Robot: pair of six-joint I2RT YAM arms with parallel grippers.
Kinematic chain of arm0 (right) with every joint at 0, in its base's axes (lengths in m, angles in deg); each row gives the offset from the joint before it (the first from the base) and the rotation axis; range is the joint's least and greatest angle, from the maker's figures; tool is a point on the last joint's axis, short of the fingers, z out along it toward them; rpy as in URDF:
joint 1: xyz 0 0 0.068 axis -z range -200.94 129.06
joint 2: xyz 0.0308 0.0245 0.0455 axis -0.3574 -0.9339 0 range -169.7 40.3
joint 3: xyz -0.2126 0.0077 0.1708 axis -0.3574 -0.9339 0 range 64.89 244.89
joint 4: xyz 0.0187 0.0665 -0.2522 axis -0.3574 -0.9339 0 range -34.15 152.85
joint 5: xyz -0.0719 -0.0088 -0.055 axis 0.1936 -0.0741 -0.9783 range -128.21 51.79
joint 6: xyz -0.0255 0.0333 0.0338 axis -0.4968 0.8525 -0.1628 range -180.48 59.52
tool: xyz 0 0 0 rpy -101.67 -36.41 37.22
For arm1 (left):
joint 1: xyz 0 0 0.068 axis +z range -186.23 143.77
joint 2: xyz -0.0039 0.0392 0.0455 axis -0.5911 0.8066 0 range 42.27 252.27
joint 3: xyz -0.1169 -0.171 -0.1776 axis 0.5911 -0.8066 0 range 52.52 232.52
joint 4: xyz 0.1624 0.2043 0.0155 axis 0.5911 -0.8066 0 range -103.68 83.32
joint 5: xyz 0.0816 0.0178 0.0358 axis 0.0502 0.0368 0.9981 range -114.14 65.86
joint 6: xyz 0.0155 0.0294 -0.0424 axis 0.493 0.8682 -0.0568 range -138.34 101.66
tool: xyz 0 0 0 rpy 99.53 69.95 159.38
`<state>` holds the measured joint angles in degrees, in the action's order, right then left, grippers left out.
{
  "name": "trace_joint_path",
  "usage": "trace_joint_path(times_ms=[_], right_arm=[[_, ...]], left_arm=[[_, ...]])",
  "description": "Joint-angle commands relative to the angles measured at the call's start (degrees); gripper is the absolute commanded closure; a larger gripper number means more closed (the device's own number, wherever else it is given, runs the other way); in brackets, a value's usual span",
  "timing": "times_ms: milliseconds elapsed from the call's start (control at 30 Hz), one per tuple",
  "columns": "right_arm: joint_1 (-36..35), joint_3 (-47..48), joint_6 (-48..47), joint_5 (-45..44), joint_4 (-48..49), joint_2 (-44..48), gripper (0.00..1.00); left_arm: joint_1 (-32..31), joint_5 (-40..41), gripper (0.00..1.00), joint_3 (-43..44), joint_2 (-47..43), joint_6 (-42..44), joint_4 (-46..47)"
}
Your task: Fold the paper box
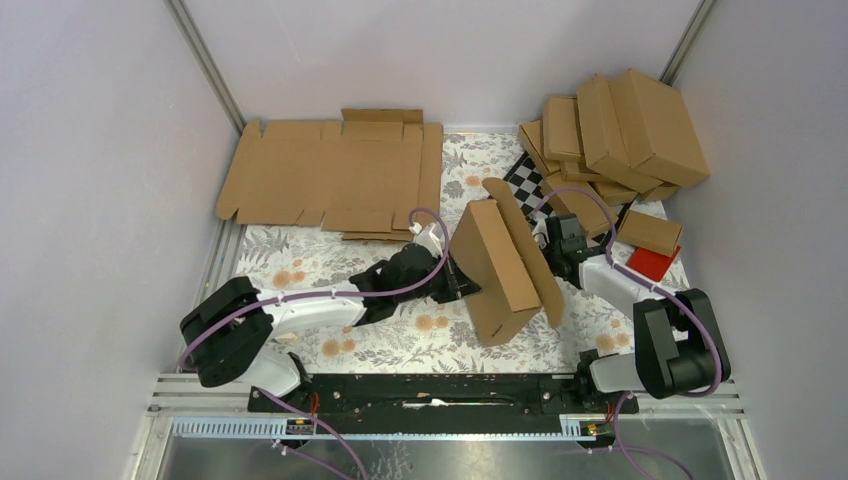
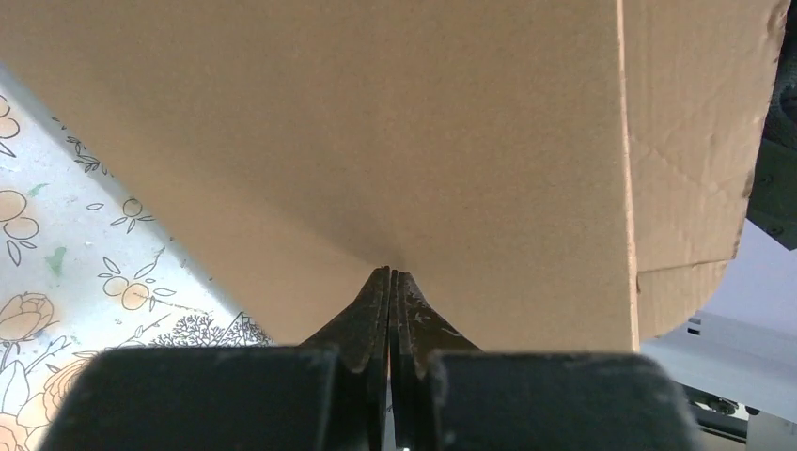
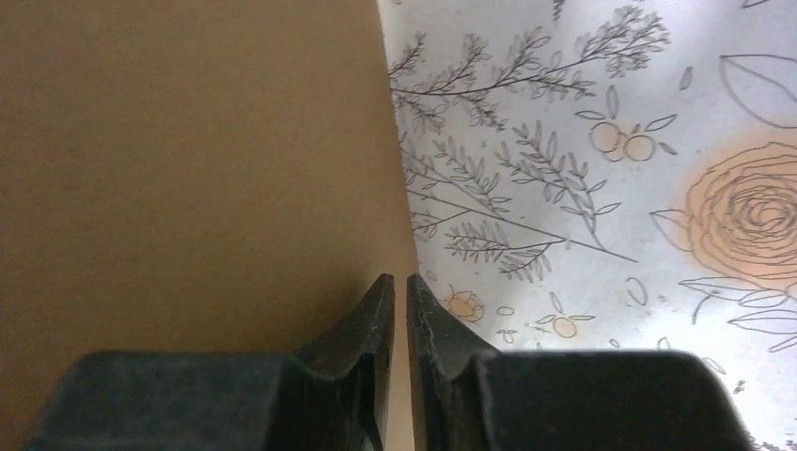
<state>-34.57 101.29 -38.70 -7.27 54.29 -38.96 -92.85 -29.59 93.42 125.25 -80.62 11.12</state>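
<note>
From above, the half-folded box (image 1: 500,265) stands on edge at the middle of the floral worktop (image 1: 330,260), with the left gripper (image 1: 458,283) against its left face and the right gripper (image 1: 555,250) at the tall flap behind it. A flat sheet (image 1: 330,170) lies at the back left and a pile of cartons (image 1: 620,130) at the back right. In the left wrist view, the fingers are pressed together, tips touching the cardboard wall. In the right wrist view, the fingers are nearly together, at the edge of a box panel.
</note>
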Motion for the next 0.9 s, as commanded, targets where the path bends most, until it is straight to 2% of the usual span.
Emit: trace_joint_path(times_ms=[0,167,367,500,567,833,867], right_arm=[[-2.11,0.0,0.35,1.38,-1.47,3.75,0.83],[-6.16,2.61,-1.33,-2.99,-6.64,6.04,0.81],[-6.5,4.29,-2.46,-6.73,-10.57,9.06,0.75],[-6.35,7.65,-4.41,-10.95,-15.86,10.94,0.7],[-6.16,9.91,-5.17,-11.7,-18.05,12.2,0.69],[-5.62,17.44,-4.49,-12.04,-23.2,17.23,0.59],[-5.62,17.93,-4.21,-11.56,-23.52,18.01,0.53]], left_arm=[[-0.01,-0.51,1.0,0.58,-0.65,1.78,5.2],[0.01,-1.99,1.0,-0.55,-0.83,1.72,4.42],[0.11,-4.55,1.0,-2.02,-3.56,3.38,4.2],[1.7,-4.31,0.85,-4.4,-7.71,3.97,3.18],[3.26,-5.51,0.81,-6.08,-9.44,3.42,4.29],[5.44,-9.24,0.86,-6.69,-9.91,3.86,5.05],[5.5,-9.49,0.86,-6.47,-9.78,4.17,4.86]])
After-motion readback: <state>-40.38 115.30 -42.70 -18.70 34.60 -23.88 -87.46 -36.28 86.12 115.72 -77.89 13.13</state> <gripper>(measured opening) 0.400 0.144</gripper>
